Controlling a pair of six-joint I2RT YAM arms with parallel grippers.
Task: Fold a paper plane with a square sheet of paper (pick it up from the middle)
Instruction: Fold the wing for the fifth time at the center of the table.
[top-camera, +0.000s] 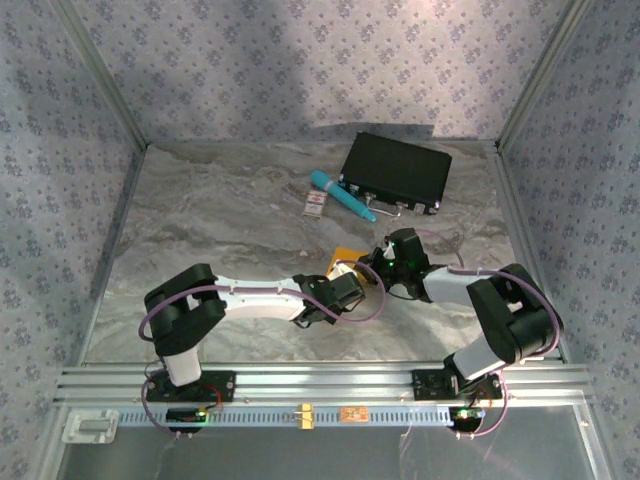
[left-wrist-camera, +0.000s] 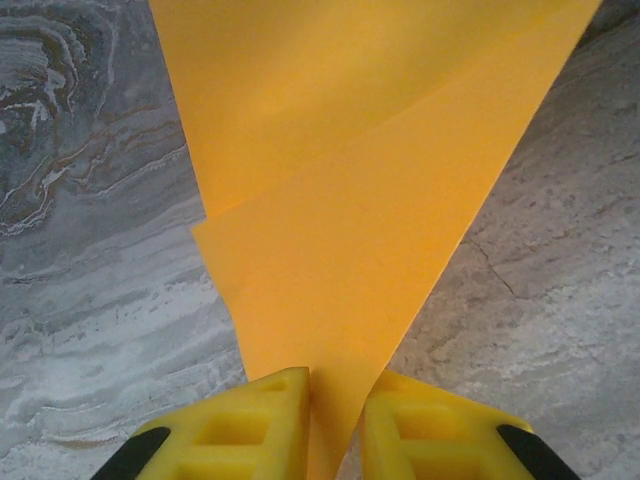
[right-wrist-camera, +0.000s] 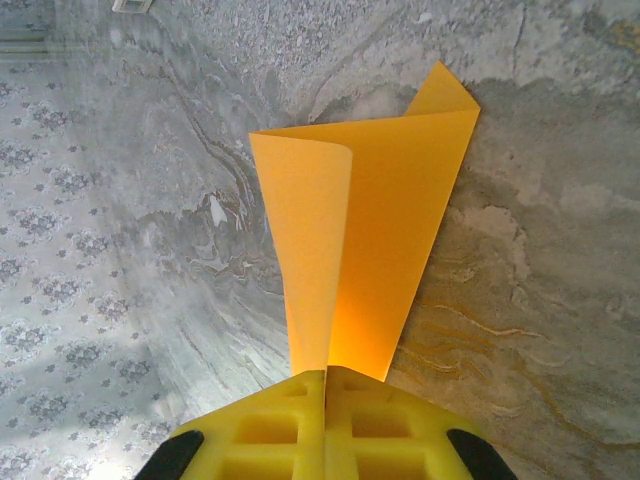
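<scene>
One folded orange sheet (left-wrist-camera: 370, 200), two claws: left claw (left-wrist-camera: 337, 390) closing on one end, right claw (right-wrist-camera: 326, 382) pinched shut on other. Beyond, on surface (top-camera: 200, 230): one black case (top-camera: 395, 172), one pen (top-camera: 342, 195), one card (top-camera: 316, 206).

The square sheet of paper (left-wrist-camera: 340, 200) is thin, smooth, matt orange-yellow paper (light glows through it in the right wrist view). The fingers (left-wrist-camera: 250, 430) of the left gripper (left-wrist-camera: 335, 400) are matt yellow moulded plastic. The table (top-camera: 200, 220) looks like veined grey stone. The black case (top-camera: 395, 170) is matt. Just beside it, the teal pen (top-camera: 342, 195) looks like smooth plastic.
</scene>
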